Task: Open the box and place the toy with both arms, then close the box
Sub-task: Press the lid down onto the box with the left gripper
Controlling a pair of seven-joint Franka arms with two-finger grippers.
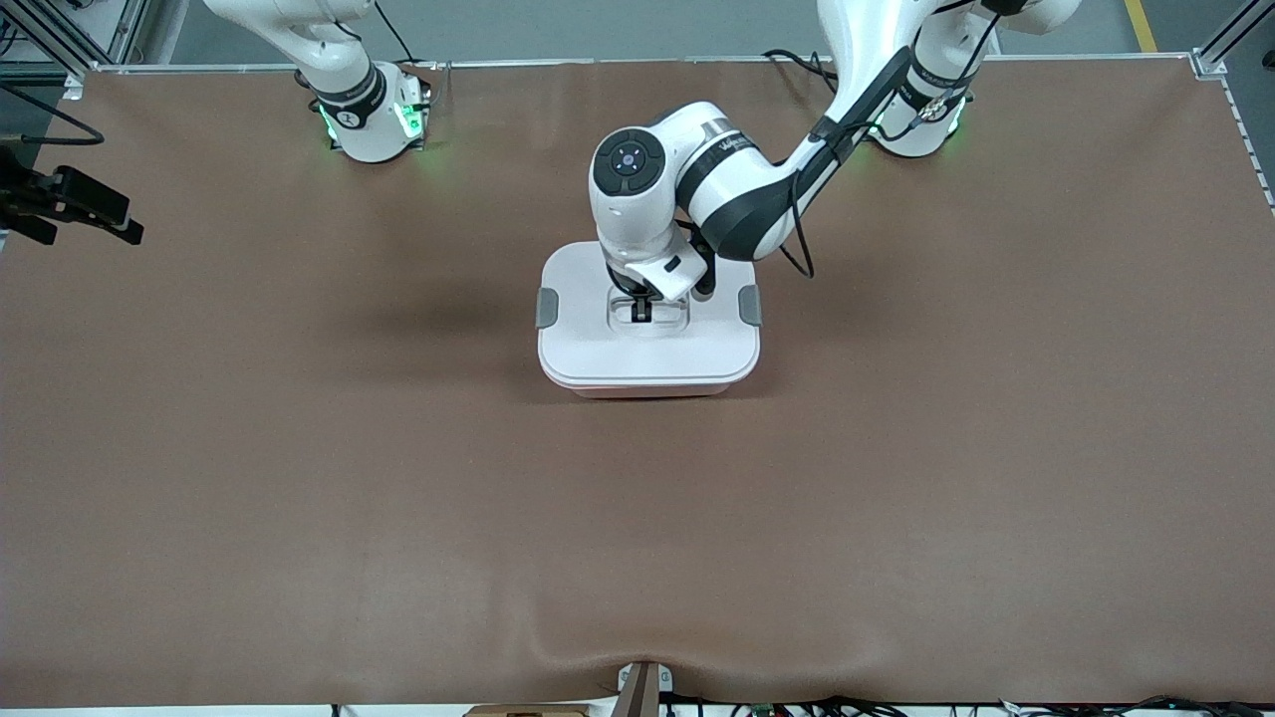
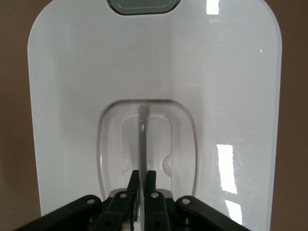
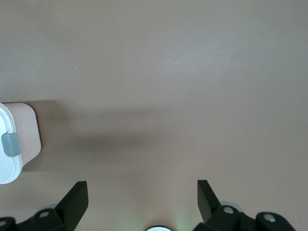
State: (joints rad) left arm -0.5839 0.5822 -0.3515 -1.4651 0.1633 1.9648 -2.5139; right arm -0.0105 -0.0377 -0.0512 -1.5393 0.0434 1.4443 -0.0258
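Left end effector [image 1: 640, 311] clamped on the closed box's [image 1: 647, 349] lid handle [image 2: 143, 139]; right end effector [image 3: 142, 192] wide open, empty, above bare tabletop [image 1: 299, 478].

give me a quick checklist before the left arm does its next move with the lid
1. left gripper shut on the lid's handle: ok, fingers pinch the thin clear bar.
2. Grip centred in the handle recess of the lid: ok in the front view.
3. Side clips released or latched: cannot tell.
4. Lid seated level on the box: ok, it lies flat on the pink tub.
5. right gripper clear of the box: ok, open over bare table toward the right arm's end, waiting.
6. Toy in the box: cannot tell, no toy shows in any view.
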